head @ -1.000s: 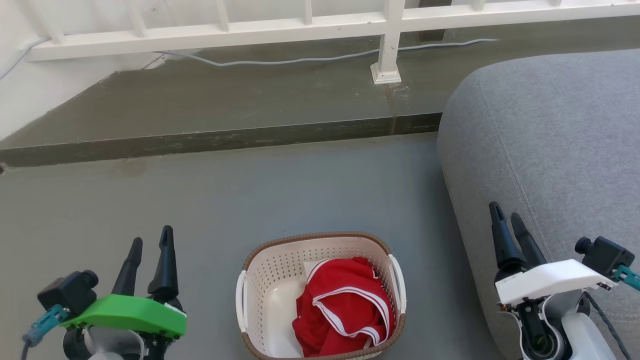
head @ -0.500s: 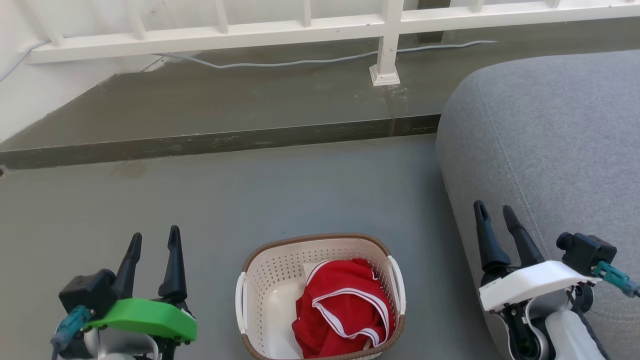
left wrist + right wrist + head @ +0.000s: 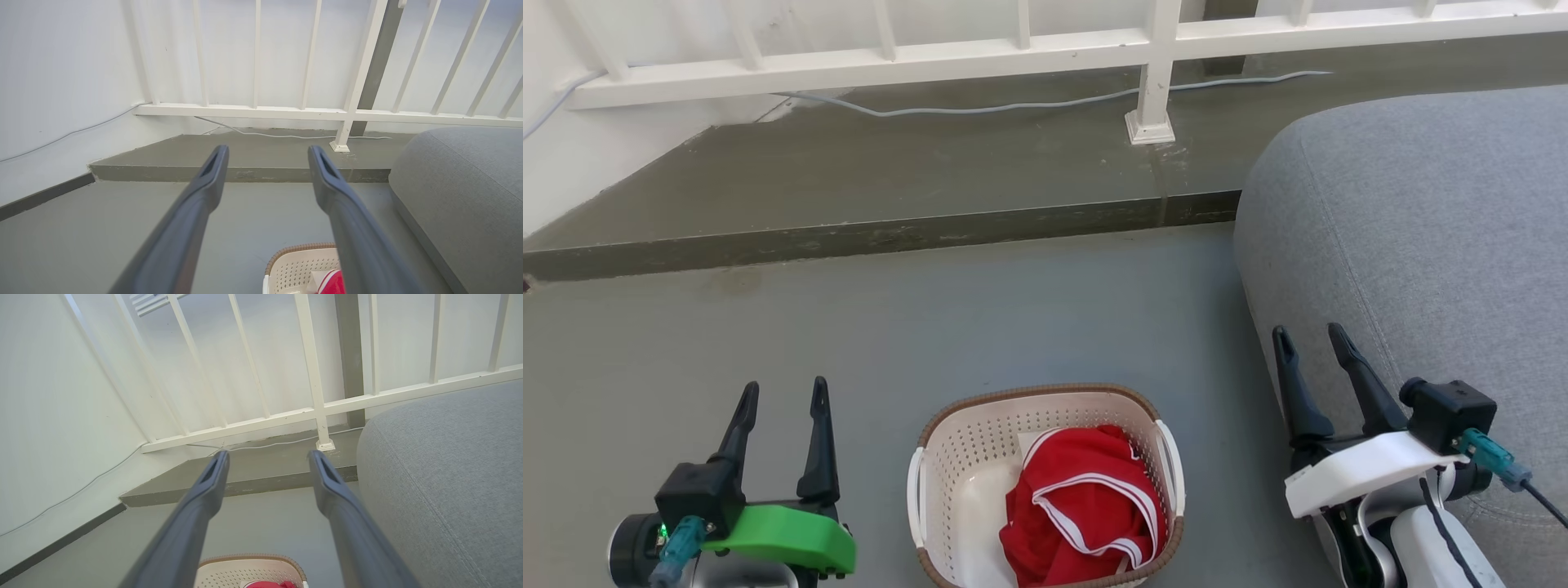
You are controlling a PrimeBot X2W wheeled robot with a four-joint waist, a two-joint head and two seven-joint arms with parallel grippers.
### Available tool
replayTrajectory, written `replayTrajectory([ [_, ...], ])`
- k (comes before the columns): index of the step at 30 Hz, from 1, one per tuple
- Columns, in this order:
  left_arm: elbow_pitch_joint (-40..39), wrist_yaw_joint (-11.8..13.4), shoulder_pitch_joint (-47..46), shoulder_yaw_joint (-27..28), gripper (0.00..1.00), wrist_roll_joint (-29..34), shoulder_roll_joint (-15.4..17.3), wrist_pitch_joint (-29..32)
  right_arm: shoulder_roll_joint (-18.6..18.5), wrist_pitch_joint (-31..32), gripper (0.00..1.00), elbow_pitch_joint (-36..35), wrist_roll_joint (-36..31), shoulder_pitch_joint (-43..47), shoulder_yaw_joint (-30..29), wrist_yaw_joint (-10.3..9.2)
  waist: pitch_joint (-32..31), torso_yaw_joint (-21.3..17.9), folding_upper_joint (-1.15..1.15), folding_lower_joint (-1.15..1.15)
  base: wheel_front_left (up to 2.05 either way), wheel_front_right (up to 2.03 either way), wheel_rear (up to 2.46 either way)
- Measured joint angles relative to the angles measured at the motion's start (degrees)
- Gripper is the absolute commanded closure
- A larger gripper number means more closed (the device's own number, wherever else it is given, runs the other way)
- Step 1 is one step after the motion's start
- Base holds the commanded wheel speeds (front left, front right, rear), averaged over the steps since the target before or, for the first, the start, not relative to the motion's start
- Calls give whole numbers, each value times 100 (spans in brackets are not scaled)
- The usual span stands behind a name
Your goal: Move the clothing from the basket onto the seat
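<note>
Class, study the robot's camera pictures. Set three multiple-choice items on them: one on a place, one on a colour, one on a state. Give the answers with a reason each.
1. By the robot's own sides, on which side of the basket does the seat stand?
A left
B right
C straight behind it

2. What colour is the clothing?
A red with white trim
B plain blue
C grey

3. How is the left gripper?
A open and empty
B shut on the clothing
C shut and empty

Answers:
1 B, the head view shows the seat to the basket's right.
2 A, red cloth with white stripes lies in the basket.
3 A, its fingers stand apart with nothing between them.
</note>
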Motion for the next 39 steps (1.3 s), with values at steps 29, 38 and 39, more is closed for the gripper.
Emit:
replayTrajectory([
  [29,-1,57,41,15,0,703,-3,-227,-12,-241,0,-116,-916,1,91,-92,21,-27,0,0,0,0,0],
  [38,60,35,42,52,0,702,-5,-227,-12,-241,0,-135,-915,1,60,-91,58,-41,0,0,0,0,0],
  [39,58,35,42,59,0,702,-5,-227,-12,-241,0,-151,-915,1,59,-91,68,-43,0,0,0,0,0],
])
